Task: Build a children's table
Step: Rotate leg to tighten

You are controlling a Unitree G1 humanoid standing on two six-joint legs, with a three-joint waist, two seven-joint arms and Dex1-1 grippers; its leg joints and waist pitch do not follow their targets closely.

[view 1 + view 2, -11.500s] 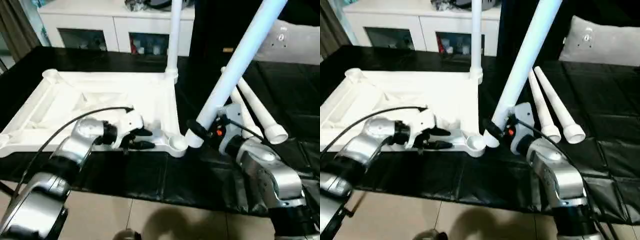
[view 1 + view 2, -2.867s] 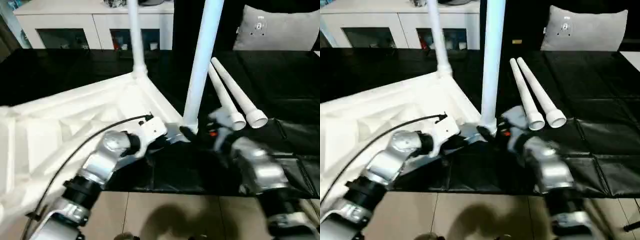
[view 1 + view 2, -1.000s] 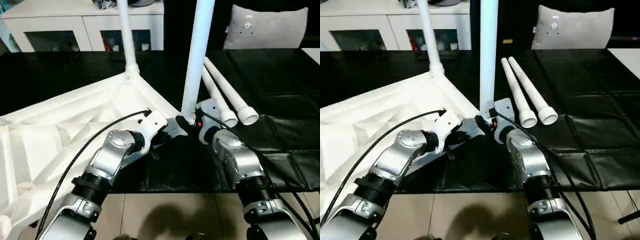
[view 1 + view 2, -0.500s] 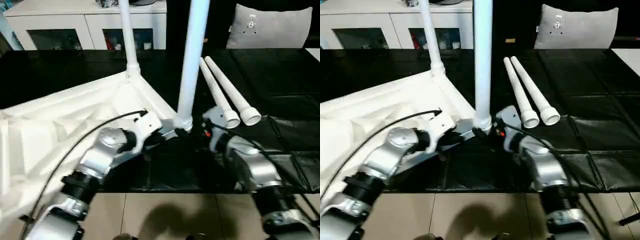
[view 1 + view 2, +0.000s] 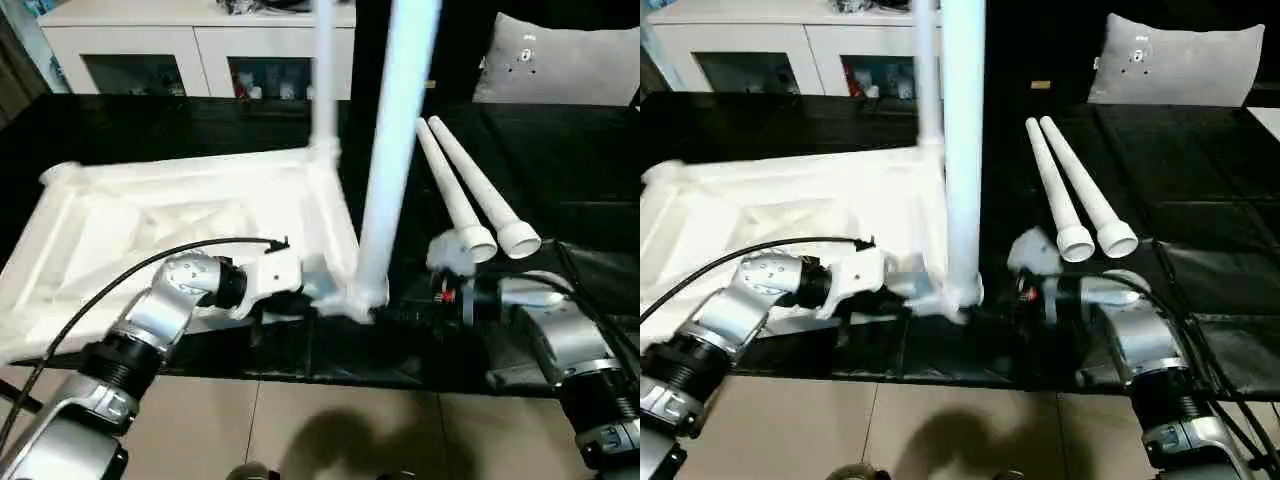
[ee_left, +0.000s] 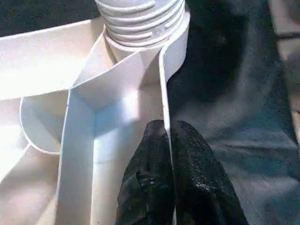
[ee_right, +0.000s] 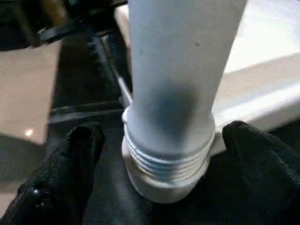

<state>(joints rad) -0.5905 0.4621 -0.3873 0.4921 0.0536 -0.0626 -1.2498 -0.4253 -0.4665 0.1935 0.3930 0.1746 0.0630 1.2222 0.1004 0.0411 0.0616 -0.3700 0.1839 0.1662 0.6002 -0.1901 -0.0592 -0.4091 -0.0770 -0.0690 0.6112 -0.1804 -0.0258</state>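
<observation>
Black fingers (image 7: 79, 154) of the right gripper (image 7: 159, 154) are standing apart astride the upright leg (image 5: 385, 180), threaded into the tabletop's (image 5: 180, 215) near corner socket (image 6: 145, 18), while the left gripper (image 6: 166, 154) is pinching the adjoining rim.

Head pair: I look forward and down over both forearms at the black tabletop (image 5: 560, 190); the two eyes share the whole scene.
Left wrist: very near, looking along my left pincer (image 6: 171, 154) at the white frame's corner socket (image 6: 140, 21).
Right wrist: very near, facing the upright leg (image 7: 176, 93).
Shared: that corner, in all views.
</observation>
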